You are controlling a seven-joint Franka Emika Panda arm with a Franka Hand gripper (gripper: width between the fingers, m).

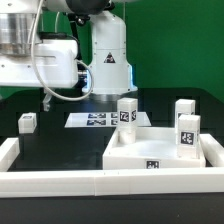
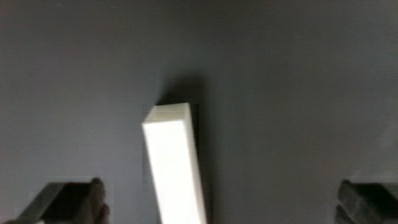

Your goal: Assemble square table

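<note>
The square tabletop, a white slab with a raised rim and a tag on its front edge, lies at the exterior view's right. One tagged leg stands upright on it. Two more legs stand at its right edge. A fourth leg lies alone at the exterior view's left. My gripper hangs above the table at the back left, away from all of them. In the wrist view the gripper is open and empty, with dark fingers on each side of a white bar's end.
Long white border bars run along the front and the exterior view's left edge. The marker board lies flat at the back middle, in front of the robot's base. The table surface is black.
</note>
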